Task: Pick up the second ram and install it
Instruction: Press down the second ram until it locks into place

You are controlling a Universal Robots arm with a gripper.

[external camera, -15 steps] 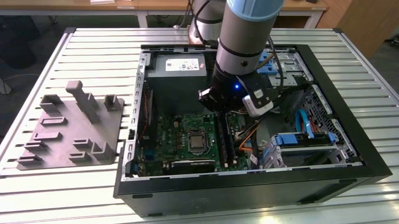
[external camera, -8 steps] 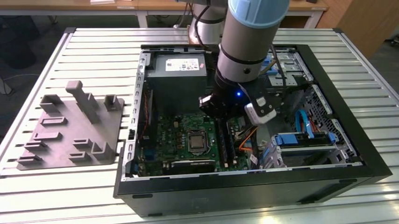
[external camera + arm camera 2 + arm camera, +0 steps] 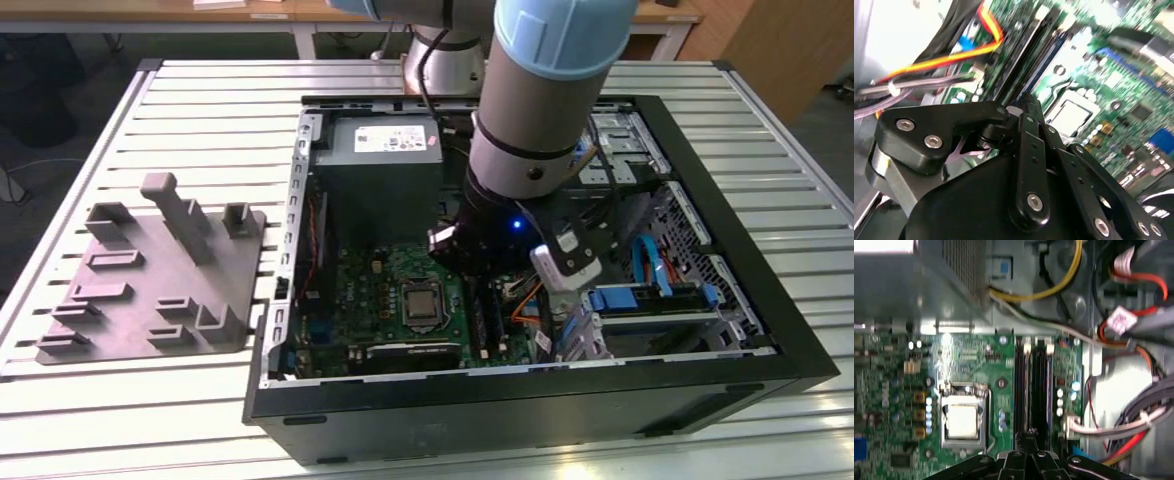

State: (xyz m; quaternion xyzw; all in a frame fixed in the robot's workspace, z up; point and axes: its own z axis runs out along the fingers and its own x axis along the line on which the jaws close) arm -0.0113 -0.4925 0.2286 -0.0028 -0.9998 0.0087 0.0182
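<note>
My gripper (image 3: 1026, 102) hangs inside the open computer case (image 3: 534, 400), its two black fingers pressed together, with nothing visible between them. In the first wrist view the fingertips (image 3: 1026, 434) sit right over the memory slots beside the processor socket (image 3: 961, 420). The second ram (image 3: 1030, 385) appears as a long dark strip standing in those slots, running away from the fingertips; whether they touch it I cannot tell. In the exterior view the gripper (image 3: 478, 278) is low over the green motherboard (image 3: 387, 290), partly hidden by the arm's wrist.
A grey fixture (image 3: 147, 290) with upright tabs lies on the slatted table at the exterior view's left. Inside the case, the power supply (image 3: 380, 160) sits at the back, with coloured cables (image 3: 1134, 275) and a drive bay (image 3: 654, 300) beside the slots.
</note>
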